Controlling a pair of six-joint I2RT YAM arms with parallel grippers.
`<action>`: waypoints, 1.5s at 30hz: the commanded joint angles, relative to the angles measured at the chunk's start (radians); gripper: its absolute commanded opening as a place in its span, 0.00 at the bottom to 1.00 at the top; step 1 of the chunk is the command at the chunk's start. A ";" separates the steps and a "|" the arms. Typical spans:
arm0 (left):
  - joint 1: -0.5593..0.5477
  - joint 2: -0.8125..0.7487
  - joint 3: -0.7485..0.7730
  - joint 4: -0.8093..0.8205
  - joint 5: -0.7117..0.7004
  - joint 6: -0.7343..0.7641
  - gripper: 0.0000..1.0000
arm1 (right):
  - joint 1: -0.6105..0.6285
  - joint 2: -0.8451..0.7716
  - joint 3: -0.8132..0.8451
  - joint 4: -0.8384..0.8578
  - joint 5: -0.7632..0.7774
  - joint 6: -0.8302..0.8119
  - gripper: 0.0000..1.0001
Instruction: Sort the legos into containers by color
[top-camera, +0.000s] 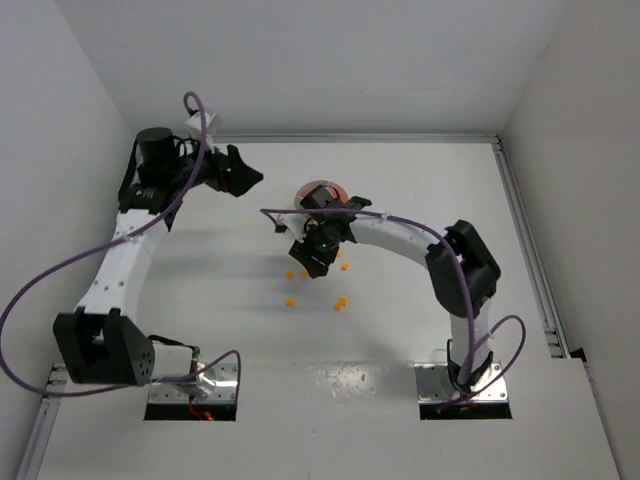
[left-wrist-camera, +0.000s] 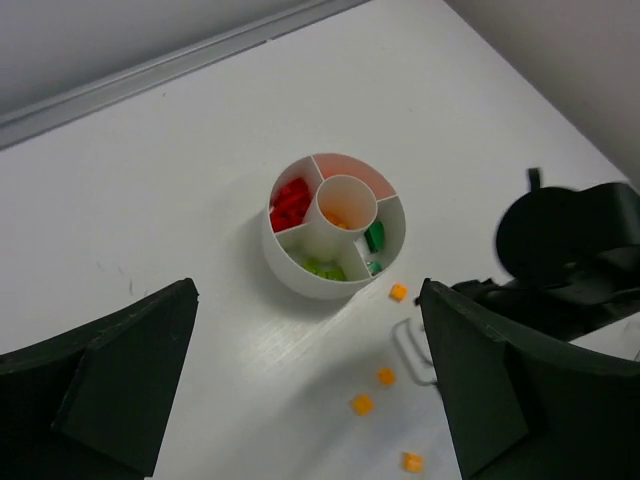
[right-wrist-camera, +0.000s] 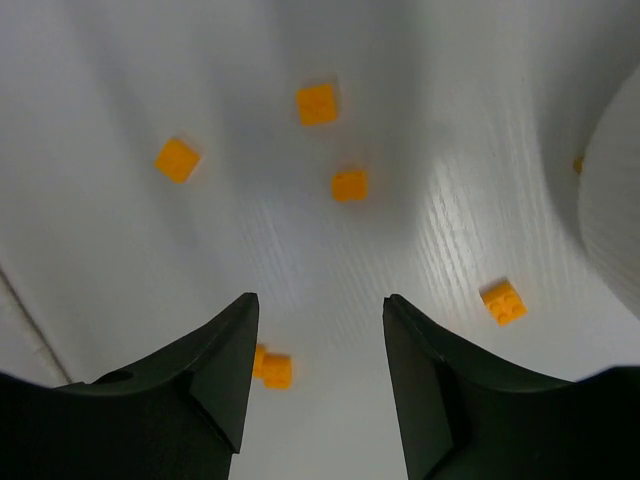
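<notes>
The round white dish (left-wrist-camera: 290, 270) holds red legos (left-wrist-camera: 291, 205) in one wedge, green ones (left-wrist-camera: 375, 237) in others and orange ones (left-wrist-camera: 337, 215) in its central cup. Several loose orange legos (left-wrist-camera: 386, 376) lie on the table beside it. My left gripper (left-wrist-camera: 308, 290) hangs open and empty, high and well to the left of the dish (top-camera: 315, 185). Low over the loose orange legos (right-wrist-camera: 350, 185), my right gripper (right-wrist-camera: 320, 305) is open with nothing between its fingers. One orange lego (right-wrist-camera: 272, 368) lies close to its left finger.
The right arm (top-camera: 400, 232) arches across the middle of the table and hides part of the dish from above. A raised rail (top-camera: 525, 240) runs along the table's right side, and white walls close in on the left, back and right.
</notes>
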 joint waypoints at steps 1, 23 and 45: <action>0.082 -0.104 -0.069 -0.015 -0.144 -0.186 1.00 | 0.023 0.086 0.092 0.027 0.097 -0.041 0.54; 0.171 -0.111 -0.103 -0.097 -0.006 0.032 1.00 | 0.093 0.329 0.270 -0.023 0.195 -0.059 0.51; 0.138 -0.035 -0.178 -0.077 -0.101 0.104 0.84 | 0.017 0.063 0.322 -0.063 0.250 0.002 0.06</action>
